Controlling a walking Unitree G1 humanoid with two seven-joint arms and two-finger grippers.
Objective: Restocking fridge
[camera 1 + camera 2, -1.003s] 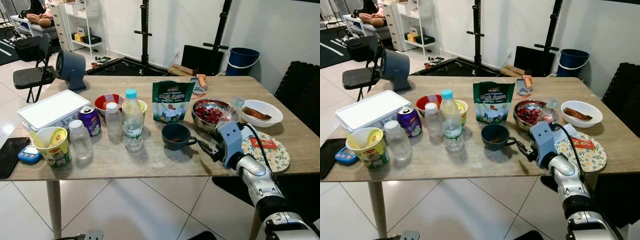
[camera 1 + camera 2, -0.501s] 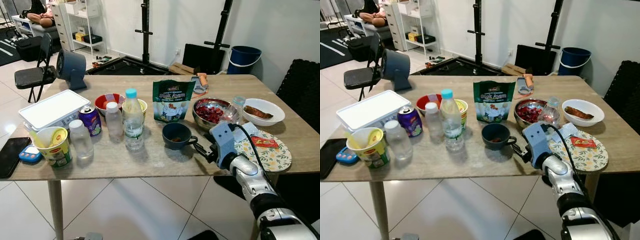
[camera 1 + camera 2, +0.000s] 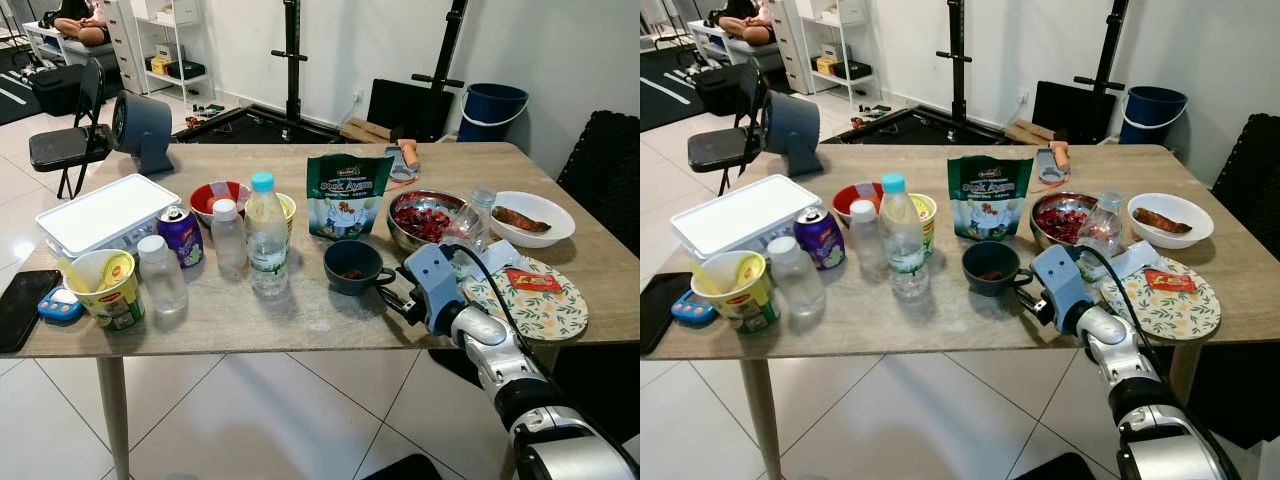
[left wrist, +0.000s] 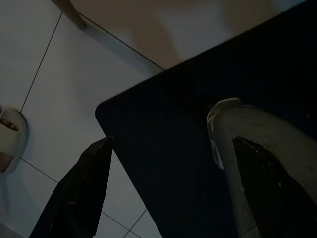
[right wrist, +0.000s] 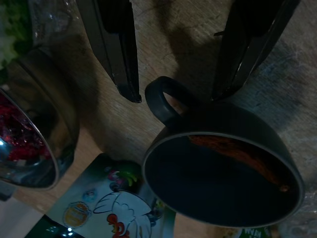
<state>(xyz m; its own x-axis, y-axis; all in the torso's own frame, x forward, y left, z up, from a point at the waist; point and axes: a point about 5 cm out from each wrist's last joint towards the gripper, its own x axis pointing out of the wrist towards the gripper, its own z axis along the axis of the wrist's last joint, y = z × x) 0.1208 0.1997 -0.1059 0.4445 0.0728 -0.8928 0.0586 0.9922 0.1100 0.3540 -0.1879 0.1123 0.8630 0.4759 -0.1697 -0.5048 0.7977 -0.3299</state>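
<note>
Dark blue ceramic mug point(image 3: 351, 265) sits upright on the wooden table point(image 3: 300, 320), near the near edge, roughly centre, handle pointing right toward the robot's arm. Some brown residue lies inside it. Right gripper point(image 3: 392, 298) is just beside the mug's right side, its two black fingers point(image 5: 113, 44) spread apart, one on each side of the handle, tips close to the mug wall; contact cannot be judged. Silver right arm point(image 3: 500, 355) reaches in from the near right over the table edge.

Just behind the mug stands a green snack pouch point(image 3: 348, 196). Right of that, a steel bowl of red fruit point(image 3: 424, 220), with a small clear plastic bottle point(image 3: 475, 212) beside it and a white bowl with brown food point(image 3: 532, 217) farther right. A floral round plate with a red packet point(image 3: 535, 300) lies near the right edge, beside the arm.

Left of the mug: tall water bottle with blue cap point(image 3: 265, 235), shorter white-capped bottle point(image 3: 227, 238), purple drink can point(image 3: 179, 236), red bowl point(image 3: 217, 200), clear empty bottle point(image 3: 162, 275), yellow instant noodle cup point(image 3: 105, 290), white lidded plastic container point(image 3: 106, 215), black phone point(image 3: 22, 308) at the far-left edge.

Left gripper point(image 4: 168, 188) hangs low over white floor tiles and a dark mat, fingers wide apart, holding nothing.
</note>
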